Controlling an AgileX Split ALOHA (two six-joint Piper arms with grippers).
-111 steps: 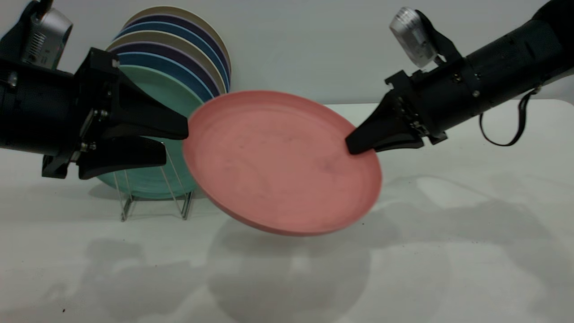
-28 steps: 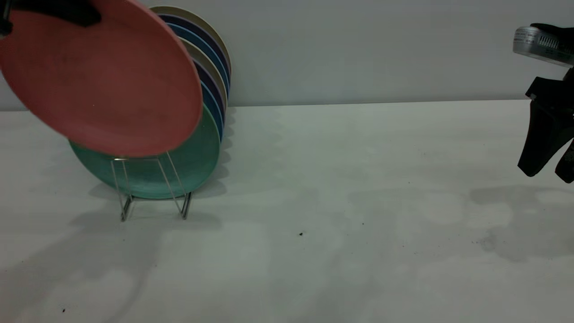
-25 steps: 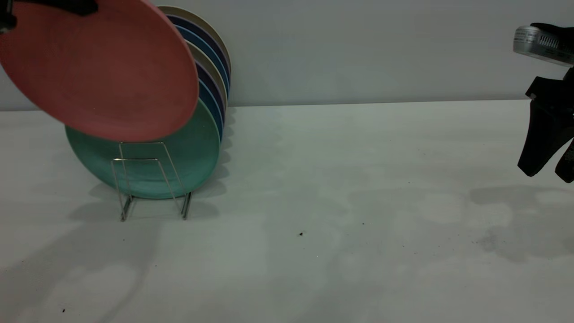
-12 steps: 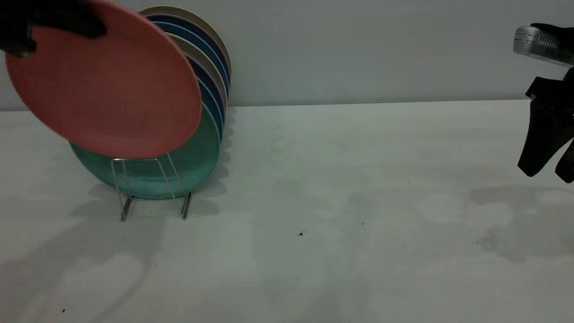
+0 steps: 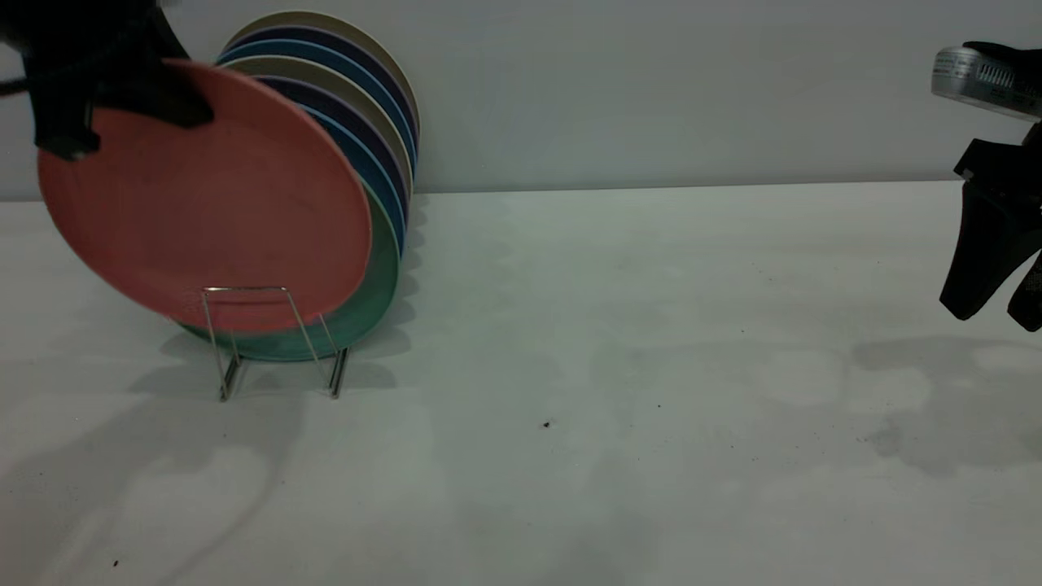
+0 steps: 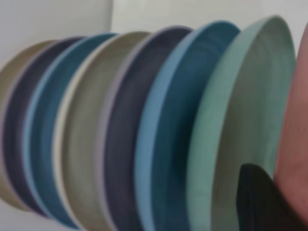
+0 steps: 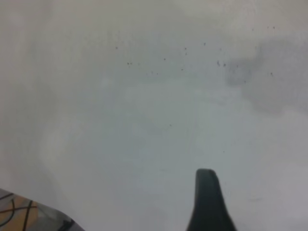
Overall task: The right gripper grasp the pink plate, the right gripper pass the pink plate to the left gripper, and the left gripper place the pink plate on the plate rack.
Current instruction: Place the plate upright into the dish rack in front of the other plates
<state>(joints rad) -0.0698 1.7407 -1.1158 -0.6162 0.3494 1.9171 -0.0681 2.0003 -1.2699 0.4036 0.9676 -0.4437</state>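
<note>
Now the left gripper (image 5: 122,102), fingers clamped on the round salmon-pink plastic plate (image 5: 207,195), holds it tilted before the teal-green plate (image 5: 370,297), bottom edge behind the silver wire rack's (image 5: 277,342) front loop. Risk: tilted rim misses slot, slides. Right gripper (image 5: 997,313) parked, fingers apart, empty.

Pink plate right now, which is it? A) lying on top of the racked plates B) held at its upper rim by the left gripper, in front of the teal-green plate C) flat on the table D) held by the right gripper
B: the left gripper pinches the upper rim of the pink plate, which covers most of the teal-green plate at the plate rack; the right gripper hangs far off, holding nothing.
</note>
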